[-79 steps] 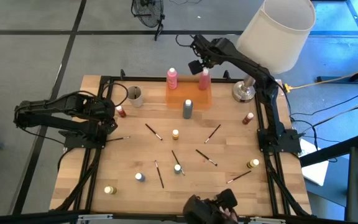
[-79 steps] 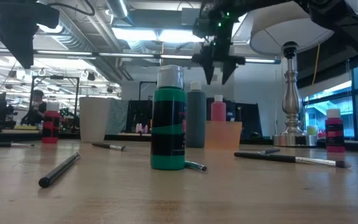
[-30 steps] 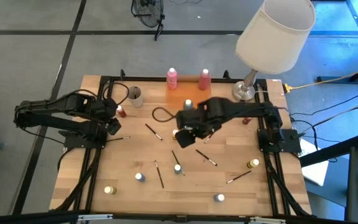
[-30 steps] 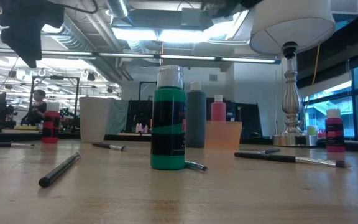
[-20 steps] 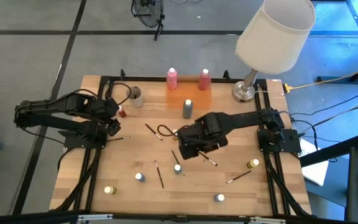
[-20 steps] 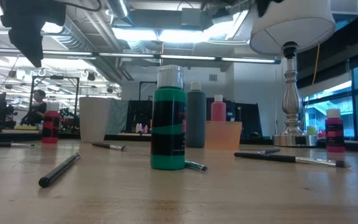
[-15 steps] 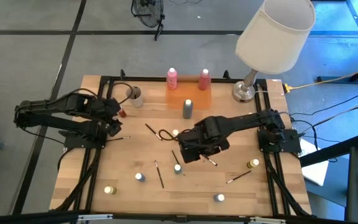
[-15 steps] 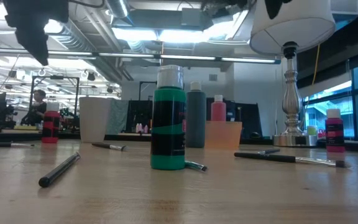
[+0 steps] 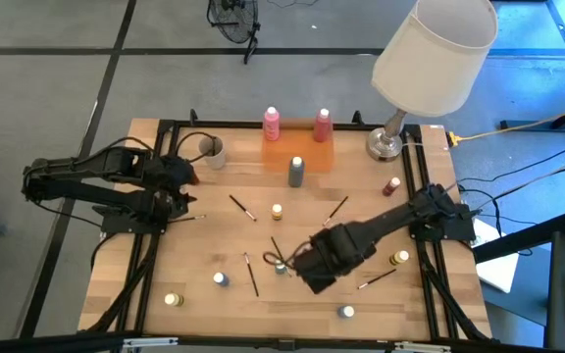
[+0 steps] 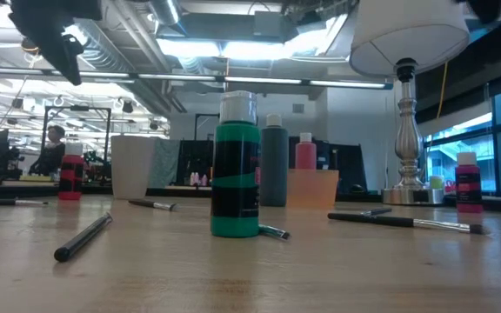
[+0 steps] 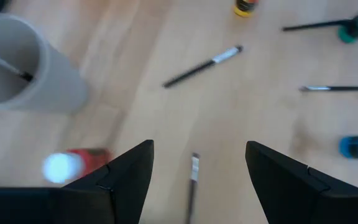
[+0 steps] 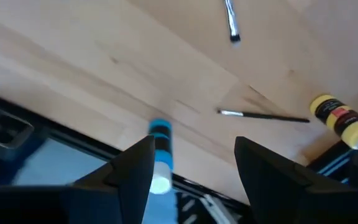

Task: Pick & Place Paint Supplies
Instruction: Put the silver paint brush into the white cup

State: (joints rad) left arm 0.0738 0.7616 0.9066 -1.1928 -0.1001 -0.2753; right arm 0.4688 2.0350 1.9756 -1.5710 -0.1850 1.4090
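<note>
Two pink bottles (image 9: pixel 272 123) (image 9: pixel 322 125) stand on the orange tray (image 9: pixel 297 149), with the grey bottle (image 9: pixel 295 172) just in front of it. Small pots stand on their bases about the table, among them a green one (image 10: pixel 235 165), a blue one (image 12: pixel 160 158) and a yellow-lidded one (image 12: pixel 337 118). Thin brushes (image 9: pixel 241 207) (image 12: pixel 263 114) lie flat. My right gripper (image 12: pixel 194 149) hangs open above the near middle of the table (image 9: pixel 309 273). At the left side my left gripper (image 11: pixel 199 149) is open above a red pot (image 11: pixel 73 165), beside the beige cup (image 11: pixel 23 68).
A lamp with a white shade (image 9: pixel 435 49) stands at the far right corner on a metal foot (image 9: pixel 385 145). Black frame rails (image 9: pixel 143 265) run along the table's left and right sides. Bare wood lies between the scattered pots and brushes.
My right gripper has swung from the table's far side toward the near edge and come down, still open. My left gripper has rolled about its own axis in place and stays open. No object has moved.
</note>
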